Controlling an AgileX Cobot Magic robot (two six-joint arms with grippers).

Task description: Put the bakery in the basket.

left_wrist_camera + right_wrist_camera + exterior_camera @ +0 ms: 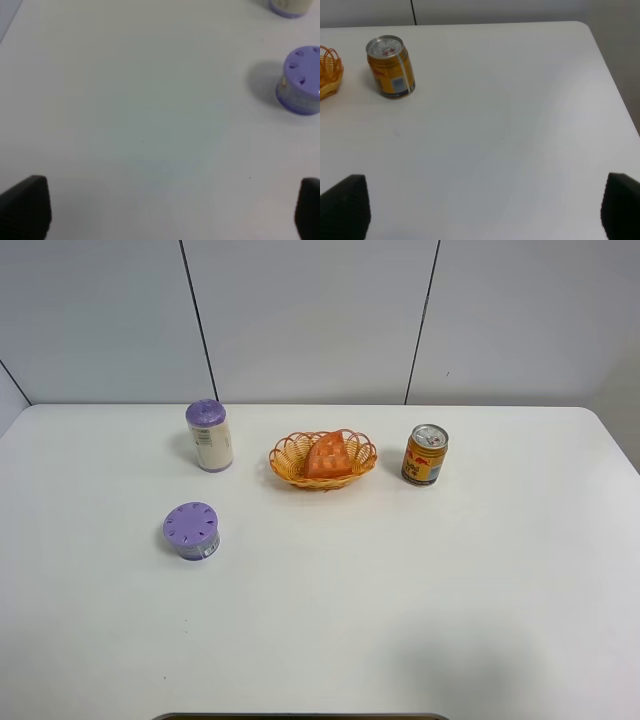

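On the left of the white table (480, 600) a tall tub with a purple lid (209, 435) stands up straight near the back. In front of it, closer to us, sits a short round tub with a purple lid with holes (192, 530). In the middle is the orange-yellow wicker basket (290, 458). The bakery (328, 455), an orange-brown wedge with a grid top, lies inside the basket. Just to the right of the basket stands a gold and red drink can (425, 454), not touching it.

The left gripper (165, 210) is spread wide over bare table and holds nothing. The right gripper (482, 210) is spread wide too, well apart from the can, and empty.
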